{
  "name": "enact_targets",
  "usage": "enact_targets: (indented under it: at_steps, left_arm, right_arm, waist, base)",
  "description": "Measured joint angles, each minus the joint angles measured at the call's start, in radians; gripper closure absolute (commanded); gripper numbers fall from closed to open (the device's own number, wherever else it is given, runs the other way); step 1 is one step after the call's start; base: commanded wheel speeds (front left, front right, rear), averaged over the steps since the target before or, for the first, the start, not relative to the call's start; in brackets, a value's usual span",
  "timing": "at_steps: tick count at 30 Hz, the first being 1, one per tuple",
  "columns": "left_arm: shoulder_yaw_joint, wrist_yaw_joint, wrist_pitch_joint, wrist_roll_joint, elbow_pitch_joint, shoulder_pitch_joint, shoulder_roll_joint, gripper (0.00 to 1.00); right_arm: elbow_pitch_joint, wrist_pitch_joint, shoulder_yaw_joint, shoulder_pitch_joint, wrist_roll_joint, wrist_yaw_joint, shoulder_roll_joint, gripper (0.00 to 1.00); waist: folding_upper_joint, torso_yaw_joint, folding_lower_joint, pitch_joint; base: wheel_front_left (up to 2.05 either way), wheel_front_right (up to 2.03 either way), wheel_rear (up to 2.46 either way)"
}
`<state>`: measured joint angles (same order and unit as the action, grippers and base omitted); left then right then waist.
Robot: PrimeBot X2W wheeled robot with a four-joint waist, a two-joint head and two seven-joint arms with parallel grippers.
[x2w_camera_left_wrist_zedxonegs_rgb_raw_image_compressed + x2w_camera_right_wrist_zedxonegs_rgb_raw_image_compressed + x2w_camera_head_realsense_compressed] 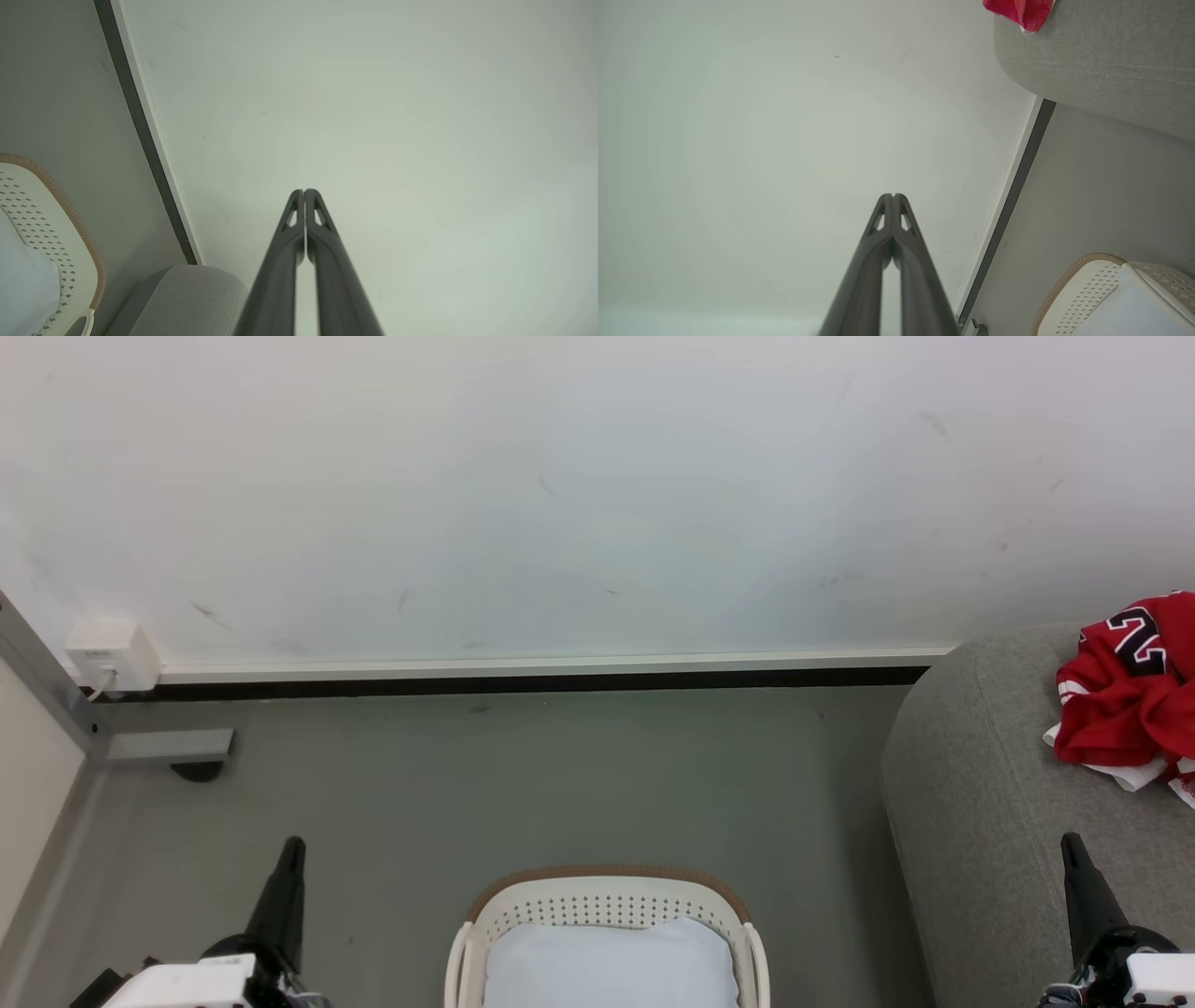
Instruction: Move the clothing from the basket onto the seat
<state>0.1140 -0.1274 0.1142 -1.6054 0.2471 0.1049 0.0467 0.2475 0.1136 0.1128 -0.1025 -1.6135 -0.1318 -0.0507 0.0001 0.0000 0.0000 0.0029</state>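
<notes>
The clothing (1125, 695), a crumpled red jersey with white trim and a black number, lies on the grey seat (980, 803) at the right; a red corner of the clothing (1020, 11) hangs over the seat's edge (1101, 60). The white perforated basket (607, 901) with a brown rim stands on the floor at the bottom centre, holding a pale blue-white cloth (611, 966). My left gripper (293, 845) is shut and empty, left of the basket. My right gripper (1072, 840) is shut and empty, over the seat below the clothing. Both point at the wall: the left gripper (304, 191) and the right gripper (893, 195).
A white wall with a dark skirting strip (523, 683) runs across ahead. A white socket box (112, 655) and a metal frame foot (168, 747) sit at the far left. Grey floor (560, 784) lies between basket and wall.
</notes>
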Motion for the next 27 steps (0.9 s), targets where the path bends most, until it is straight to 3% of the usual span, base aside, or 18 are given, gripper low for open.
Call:
enact_targets:
  at_steps: [27]
  left_arm:
    - [0.0, 0.0, 0.0, 0.0, 0.0, 0.0, 0.0, 1.0]
  right_arm:
    - [0.0, 0.0, 0.0, 0.0, 0.0, 0.0, 0.0, 1.0]
  waist:
    - [-0.0001, 0.0, 0.0, 0.0]
  base:
    - [0.0, 0.0, 0.0]
